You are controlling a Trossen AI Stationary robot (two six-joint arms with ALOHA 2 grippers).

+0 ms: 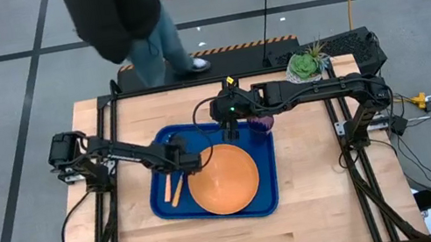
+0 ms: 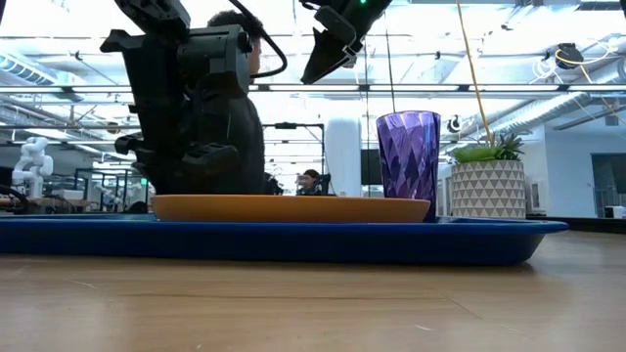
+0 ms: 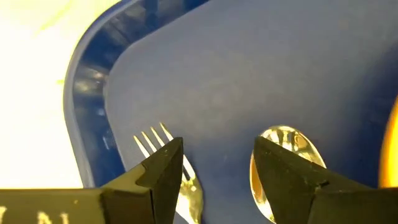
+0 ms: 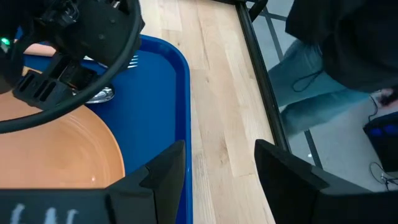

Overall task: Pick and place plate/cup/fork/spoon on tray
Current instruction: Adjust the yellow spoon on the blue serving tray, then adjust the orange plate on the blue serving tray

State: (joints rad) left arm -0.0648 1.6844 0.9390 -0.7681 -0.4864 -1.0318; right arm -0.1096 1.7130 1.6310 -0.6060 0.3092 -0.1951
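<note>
The large blue plastic rectangular tray (image 1: 269, 199) lies at the middle of the light wooden table (image 1: 322, 218). In the tray, the round flat orange plate (image 1: 224, 180) fills the 4 o'clock part. The small orange-handled metal fork (image 1: 168, 187) and the orange-handled metal spoon (image 1: 178, 190) lie side by side at the plate's 9 o'clock, the fork nearer the tray's rim. The dark purple translucent tumbler (image 2: 408, 164) stands in the tray's 1 o'clock corner, just beyond the plate. A white pot with a green succulent (image 1: 307, 65) stands on the table at 1 o'clock from the tray, well apart.
</note>
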